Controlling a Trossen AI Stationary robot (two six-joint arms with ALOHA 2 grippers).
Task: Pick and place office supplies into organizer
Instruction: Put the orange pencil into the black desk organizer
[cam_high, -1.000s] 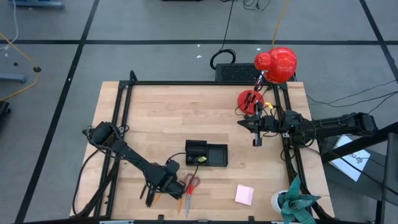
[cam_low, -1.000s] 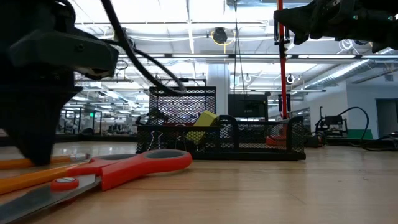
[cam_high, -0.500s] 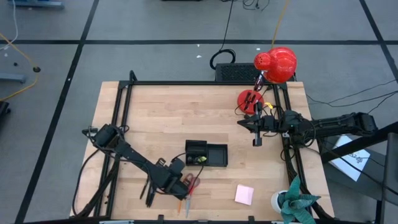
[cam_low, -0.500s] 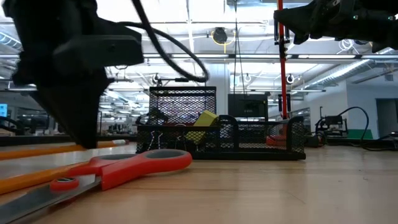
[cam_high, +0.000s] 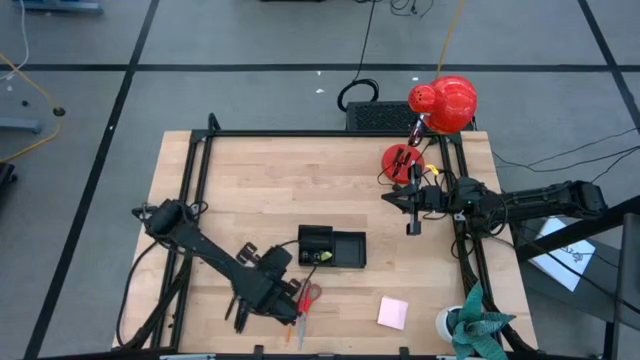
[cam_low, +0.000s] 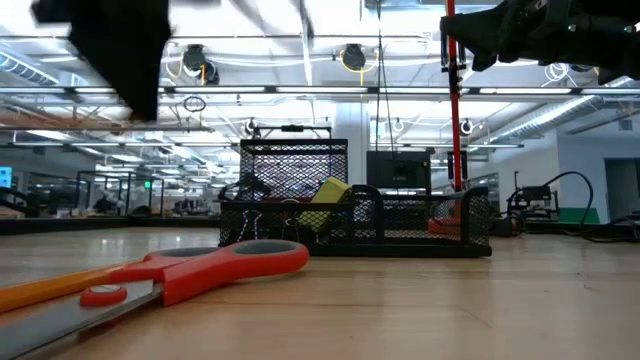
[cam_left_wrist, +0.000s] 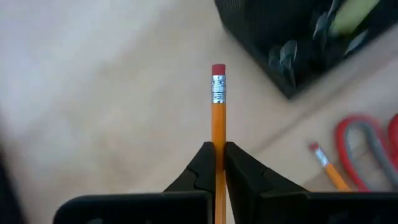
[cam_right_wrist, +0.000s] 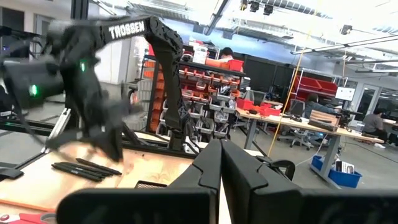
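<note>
The left gripper (cam_left_wrist: 219, 163) pinches an orange pencil (cam_left_wrist: 217, 118) between closed fingers, raised above the table's near left area, beside the red-handled scissors (cam_high: 306, 298). The black organizer (cam_high: 333, 247) sits mid-table just to the right. The right gripper (cam_high: 413, 226) waits far right, fingers closed and empty.

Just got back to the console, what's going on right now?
The left end effector is shut on an orange pencil, held off the table near the black organizer. The red-handled scissors and another pencil lie on the table nearby. The right end effector waits shut at the table's right side.
</note>
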